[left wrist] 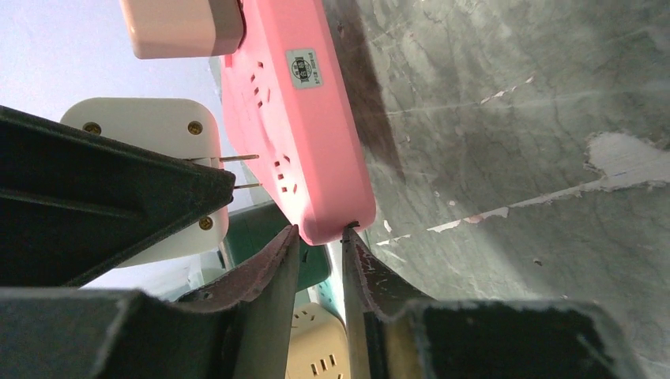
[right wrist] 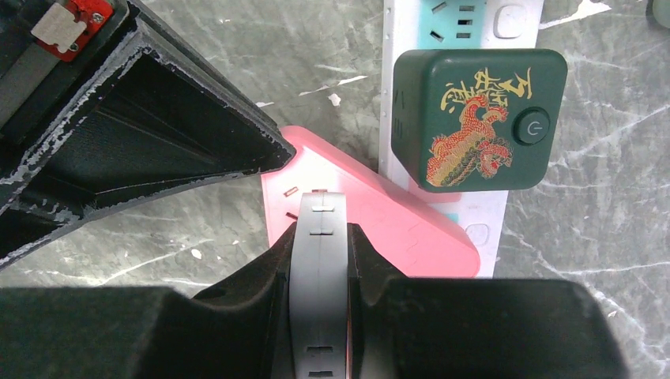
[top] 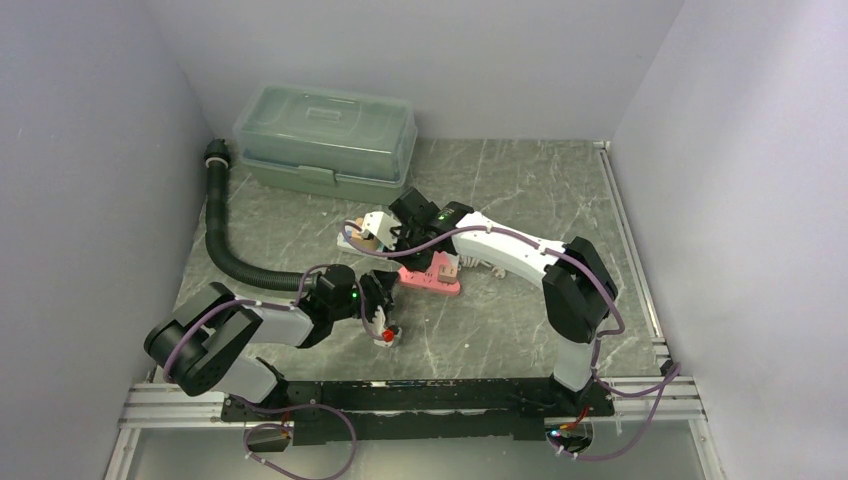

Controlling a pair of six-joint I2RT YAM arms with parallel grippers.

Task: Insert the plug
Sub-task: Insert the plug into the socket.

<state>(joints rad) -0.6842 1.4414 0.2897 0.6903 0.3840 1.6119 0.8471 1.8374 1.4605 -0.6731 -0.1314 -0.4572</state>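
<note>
A pink power strip (top: 432, 279) lies mid-table; in the left wrist view (left wrist: 292, 118) its socket face shows. My left gripper (top: 385, 302) is part open at the strip's near end, with both fingertips (left wrist: 291, 241) close to that end. My right gripper (top: 385, 236) is shut on a white plug (top: 374, 228). The plug (left wrist: 142, 150) hovers beside the strip, and its two metal prongs (left wrist: 239, 158) point at a socket, just short of it. In the right wrist view the plug (right wrist: 318, 237) is clamped edge-on above the pink strip (right wrist: 379, 225).
A white power strip (right wrist: 442, 31) carrying a dark green cube adapter with a dragon print (right wrist: 478, 118) lies under the pink strip's far end. A beige socket block (left wrist: 316, 351) sits close by. A translucent green box (top: 325, 135) and a black corrugated hose (top: 222, 235) stand at the back left.
</note>
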